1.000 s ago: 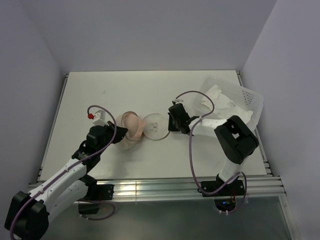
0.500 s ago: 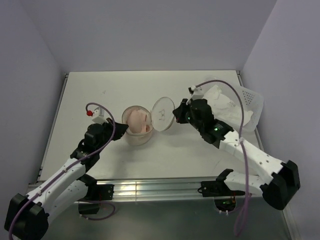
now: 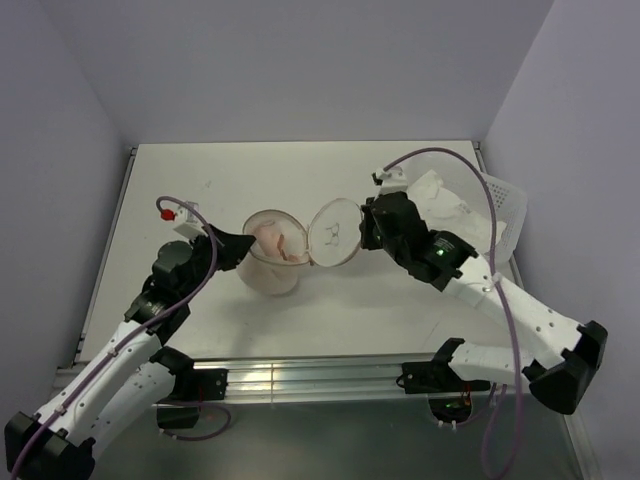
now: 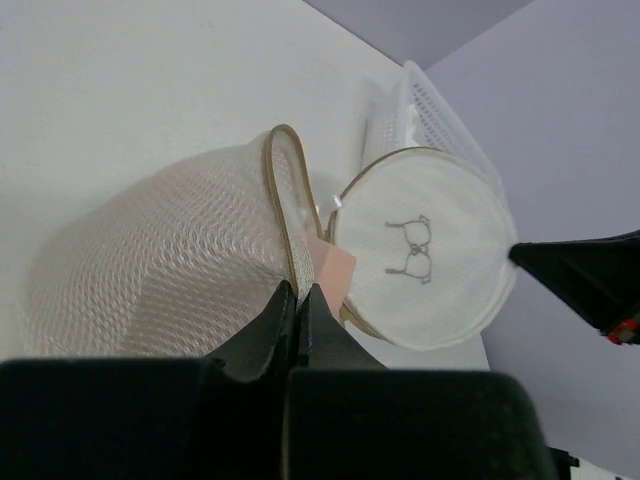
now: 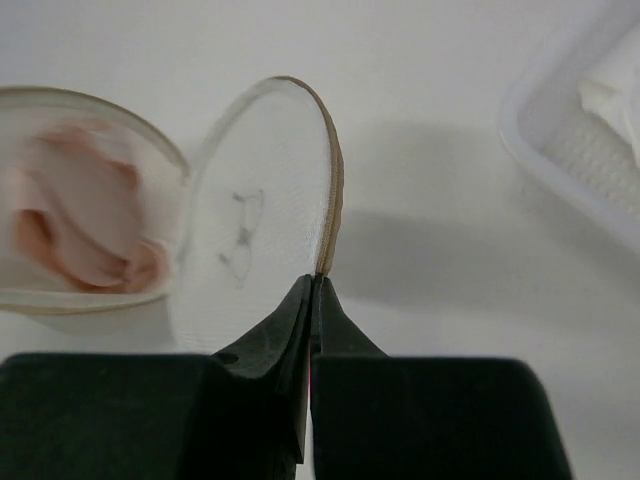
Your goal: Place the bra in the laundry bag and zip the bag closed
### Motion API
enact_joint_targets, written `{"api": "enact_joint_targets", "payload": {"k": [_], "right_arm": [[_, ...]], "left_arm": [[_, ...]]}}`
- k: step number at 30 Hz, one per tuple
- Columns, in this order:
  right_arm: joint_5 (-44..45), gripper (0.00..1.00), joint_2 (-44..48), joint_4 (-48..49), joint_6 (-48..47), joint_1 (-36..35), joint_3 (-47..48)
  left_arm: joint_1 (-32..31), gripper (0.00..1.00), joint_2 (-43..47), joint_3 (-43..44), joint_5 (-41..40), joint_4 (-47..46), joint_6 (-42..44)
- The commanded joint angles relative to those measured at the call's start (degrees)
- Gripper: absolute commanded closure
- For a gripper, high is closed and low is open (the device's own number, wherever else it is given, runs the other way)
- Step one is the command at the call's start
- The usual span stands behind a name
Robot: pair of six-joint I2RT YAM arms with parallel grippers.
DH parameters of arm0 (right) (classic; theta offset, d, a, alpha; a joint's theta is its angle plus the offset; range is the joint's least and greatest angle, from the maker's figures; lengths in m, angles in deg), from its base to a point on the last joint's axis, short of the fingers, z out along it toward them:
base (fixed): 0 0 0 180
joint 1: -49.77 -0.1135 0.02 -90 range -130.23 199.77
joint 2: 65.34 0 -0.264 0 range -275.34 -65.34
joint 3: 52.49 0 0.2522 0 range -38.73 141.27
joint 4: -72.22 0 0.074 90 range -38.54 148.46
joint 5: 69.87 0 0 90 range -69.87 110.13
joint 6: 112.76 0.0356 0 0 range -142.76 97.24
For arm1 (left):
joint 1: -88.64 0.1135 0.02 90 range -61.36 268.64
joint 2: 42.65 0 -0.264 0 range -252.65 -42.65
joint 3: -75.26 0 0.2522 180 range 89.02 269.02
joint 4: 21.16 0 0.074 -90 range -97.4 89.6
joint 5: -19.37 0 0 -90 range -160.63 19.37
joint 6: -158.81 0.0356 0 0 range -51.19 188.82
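The whitish mesh laundry bag stands open at mid table, and the pink bra lies inside it. Its round lid with the dark bra outline is swung up to the right, standing nearly on edge. My left gripper is shut on the bag's left rim. My right gripper is shut on the lid's zip edge. The bra also shows in the right wrist view and as a pink patch in the left wrist view.
A clear perforated plastic bin holding white cloth stands at the back right, just behind my right arm. The white table is walled by purple panels on three sides.
My right gripper has lifted the lid further up and to the right, so it stands more upright. My left gripper has lifted the bag's rim. The bag sits more open.
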Motion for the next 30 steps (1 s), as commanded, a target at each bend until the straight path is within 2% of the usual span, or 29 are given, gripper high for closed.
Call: {"api": "enact_joint_targets", "payload": {"k": [1, 3, 4, 7, 8, 9, 10, 13, 15, 17, 18, 21, 26, 30], "right_arm": [[8.25, 1.0, 6.42, -2.02, -3.05, -5.34, 12.11], [8.01, 1.0, 7.12, -0.99, -3.31, -7.19, 11.61], [7.39, 1.0, 7.47, 3.2, -3.14, -7.11, 9.51], [-1.45, 1.0, 2.05, 7.81, -1.21, -1.85, 4.91], [-3.66, 1.0, -0.15, 7.29, -0.94, -0.96, 6.31], [-3.86, 1.0, -2.35, 6.59, -1.72, -0.96, 11.63], [-3.51, 1.0, -1.94, 6.76, -2.6, -2.35, 14.64], [1.84, 1.0, 2.98, 8.34, -7.52, -8.22, 24.93], [0.89, 1.0, 5.62, 8.43, -8.33, -9.04, 26.71], [-0.08, 1.0, 5.89, 9.83, -6.32, -9.04, 23.13], [-1.04, 1.0, 5.02, 9.92, -5.26, -8.87, 17.71], [-2.63, 1.0, -0.78, 7.64, -2.26, -6.68, 13.62], [-6.32, 1.0, 4.13, 11.42, -4.97, -5.88, 17.81], [-5.27, 1.0, -1.48, 7.48, -6.31, -4.39, 18.27]], "left_arm": [[-0.18, 1.0, 2.63, 8.66, 2.21, 0.49, 2.76], [-0.44, 1.0, 2.46, 8.51, 1.78, -0.11, 3.55], [-0.61, 1.0, 1.93, 5.89, 0.64, -0.81, 3.21], [-0.53, 1.0, -5.87, 1.48, 0.98, -5.82, -0.04], [-0.53, 1.0, -8.77, 2.86, 4.03, -6.88, -0.4], [-0.62, 1.0, -12.8, 5.4, 6.49, -6.8, 0.21], [-1.23, 1.0, -13.45, 11.43, 8.0, -6.1, 1.0], [-4.83, 1.0, -9.78, 19.98, 2.75, -1.18, 5.04], [-5.45, 1.0, -5.66, 20.9, 0.29, 2.14, 6.54], [-5.45, 1.0, -3.53, 18.27, -0.34, 4.27, 6.46], [-5.45, 0.99, -2.22, 16.52, -2.86, 5.58, 6.19], [-5.54, 1.0, -2.73, 9.13, -2.19, 7.09, 4.26], [-5.45, 1.0, -1.16, 2.35, -3.76, 6.3, 2.41], [-5.45, 0.99, -1.15, 4.01, -6.4, 7.09, 3.99]]}}
